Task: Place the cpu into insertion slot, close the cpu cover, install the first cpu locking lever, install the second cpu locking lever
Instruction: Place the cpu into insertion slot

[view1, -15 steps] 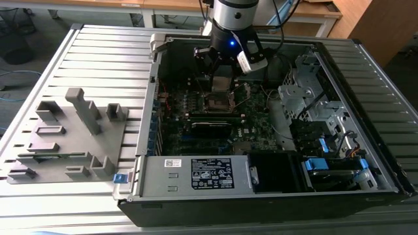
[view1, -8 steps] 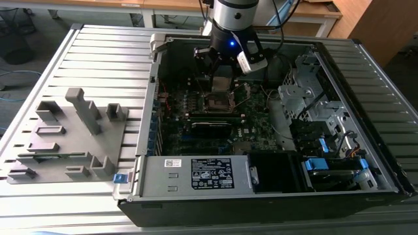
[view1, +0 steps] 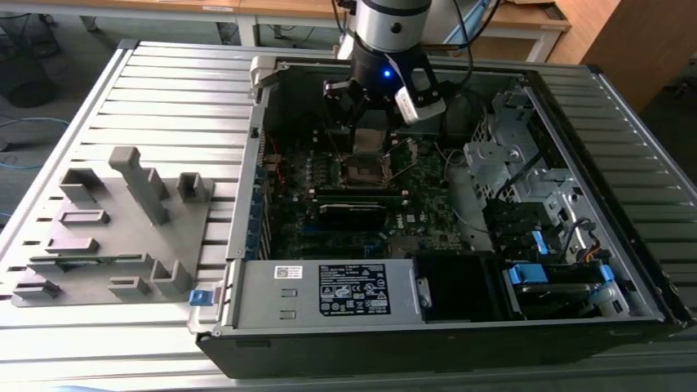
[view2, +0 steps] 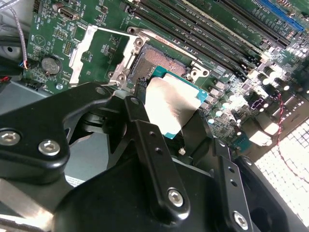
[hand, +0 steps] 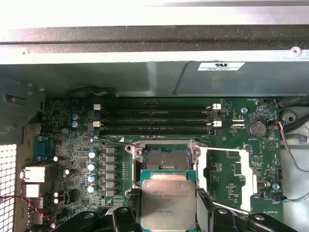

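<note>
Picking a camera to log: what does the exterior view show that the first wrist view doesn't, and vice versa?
Exterior view: the arm, the grey fixture block beside the case, blue drive clips. First wrist view: the open cpu cover, a coin battery. Both: the tool holding the cpu near the empty insertion slot.

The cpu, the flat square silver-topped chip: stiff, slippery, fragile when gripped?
Likely stiff: the flat square silver-grey cpu shows no bend, pinched at its edges by the black gripper. Probably light, being thin. Its shiny top looks slippery.
</note>
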### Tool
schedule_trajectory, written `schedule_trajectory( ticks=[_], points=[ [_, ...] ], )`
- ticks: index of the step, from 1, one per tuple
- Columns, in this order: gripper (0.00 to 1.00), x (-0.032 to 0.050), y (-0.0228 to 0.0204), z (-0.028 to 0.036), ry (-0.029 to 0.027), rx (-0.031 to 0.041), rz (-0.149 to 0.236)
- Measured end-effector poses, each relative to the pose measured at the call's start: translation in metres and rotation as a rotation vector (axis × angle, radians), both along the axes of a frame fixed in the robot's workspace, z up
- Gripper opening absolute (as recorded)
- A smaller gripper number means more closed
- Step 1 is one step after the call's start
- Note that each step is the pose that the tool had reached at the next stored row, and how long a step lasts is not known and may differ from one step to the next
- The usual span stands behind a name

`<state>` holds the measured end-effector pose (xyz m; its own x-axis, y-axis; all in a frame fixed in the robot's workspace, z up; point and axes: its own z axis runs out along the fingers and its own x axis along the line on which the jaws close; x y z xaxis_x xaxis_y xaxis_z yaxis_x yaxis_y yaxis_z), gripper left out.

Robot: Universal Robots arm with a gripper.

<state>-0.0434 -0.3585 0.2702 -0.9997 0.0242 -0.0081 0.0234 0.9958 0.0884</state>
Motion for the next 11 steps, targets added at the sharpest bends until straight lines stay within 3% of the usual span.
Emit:
schedule_trajectory(
  ticks=[11],
  points=[
    [0.54,0.0000,0.0000,-0.0021,-0.0001,-0.0002,0.000]
  ],
)
